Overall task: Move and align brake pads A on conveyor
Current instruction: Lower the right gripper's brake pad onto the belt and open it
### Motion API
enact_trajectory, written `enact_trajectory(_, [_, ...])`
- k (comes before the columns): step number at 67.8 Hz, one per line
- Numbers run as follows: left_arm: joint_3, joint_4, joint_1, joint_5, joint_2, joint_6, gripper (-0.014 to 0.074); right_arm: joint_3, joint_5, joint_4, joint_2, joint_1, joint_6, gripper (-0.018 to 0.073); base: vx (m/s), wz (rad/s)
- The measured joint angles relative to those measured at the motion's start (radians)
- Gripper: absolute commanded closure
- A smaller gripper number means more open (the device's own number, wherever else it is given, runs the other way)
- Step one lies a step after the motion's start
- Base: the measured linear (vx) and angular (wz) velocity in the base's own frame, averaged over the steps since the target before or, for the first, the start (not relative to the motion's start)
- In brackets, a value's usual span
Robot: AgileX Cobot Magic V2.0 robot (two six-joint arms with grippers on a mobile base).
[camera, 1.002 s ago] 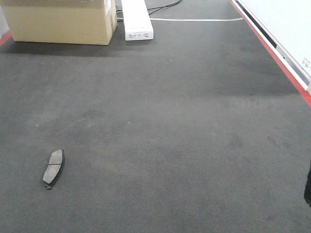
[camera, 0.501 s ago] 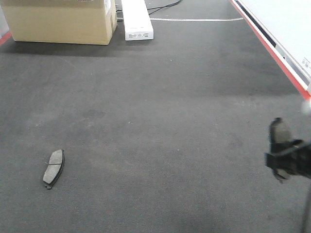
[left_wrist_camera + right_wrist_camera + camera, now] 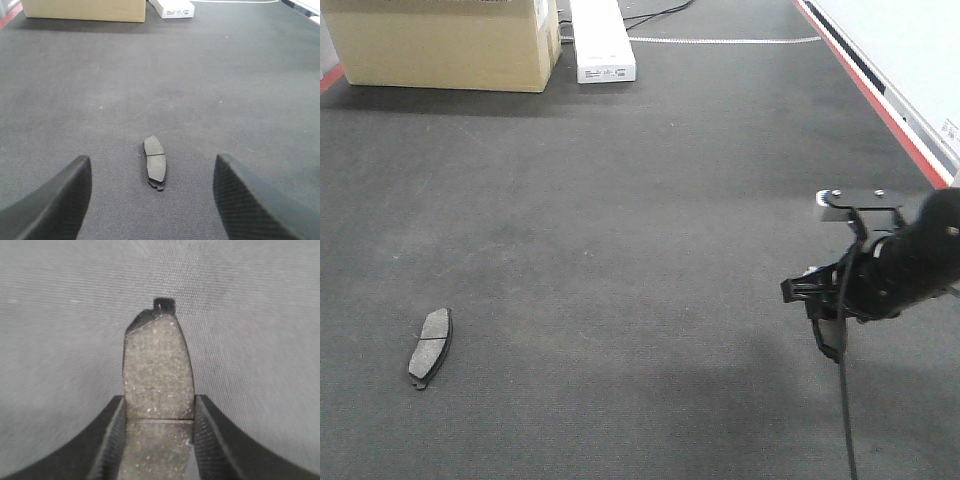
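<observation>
One brake pad [image 3: 157, 370] is held clamped between the fingers of the right tool [image 3: 159, 415], at the right edge of the front frame over the conveyor [image 3: 640, 200]. A second brake pad [image 3: 430, 347] is noted lying flat on the belt at lower left, ahead of the left tool [image 3: 151, 161], whose fingers are spread wide, clear of it.

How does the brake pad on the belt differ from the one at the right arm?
The loose pad lies flat on the conveyor, untouched; the held pad is clamped in the right gripper. The loose pad sits at the belt's left, the held pad at its right. Both are dark grey.
</observation>
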Motion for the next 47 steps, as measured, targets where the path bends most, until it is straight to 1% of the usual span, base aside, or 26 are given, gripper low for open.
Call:
enact_trajectory(12, [0.000,0.000,0.000,0.000,0.000,0.000,0.0094,-0.091,0.061,-0.003,0.129,0.000,-0.032,0.0503,0.00,0.00])
enact_trajectory(20, [0.000,0.000,0.000,0.000,0.000,0.000,0.0094,-0.134,0.092,-0.019,0.197,0.000,-0.035,0.0455,0.00,0.00])
enact_trajectory(27, [0.000,0.000,0.000,0.000,0.000,0.000,0.0094,-0.161,0.112,-0.036,0.238,0.000,-0.035,0.0362,0.00,0.00])
enact_trajectory(38, [0.000,0.000,0.000,0.000,0.000,0.000,0.0094,-0.174,0.120,-0.048,0.261,0.000,-0.035,0.0183,0.00,0.00])
enact_trajectory(42, [0.000,0.000,0.000,0.000,0.000,0.000,0.0094,-0.176,0.122,-0.048,0.261,0.000,-0.035,0.0132,0.00,0.00])
enact_trajectory(47, [0.000,0.000,0.000,0.000,0.000,0.000,0.0094,-0.177,0.115,-0.048,0.256,0.000,-0.035,0.0101,0.00,0.00])
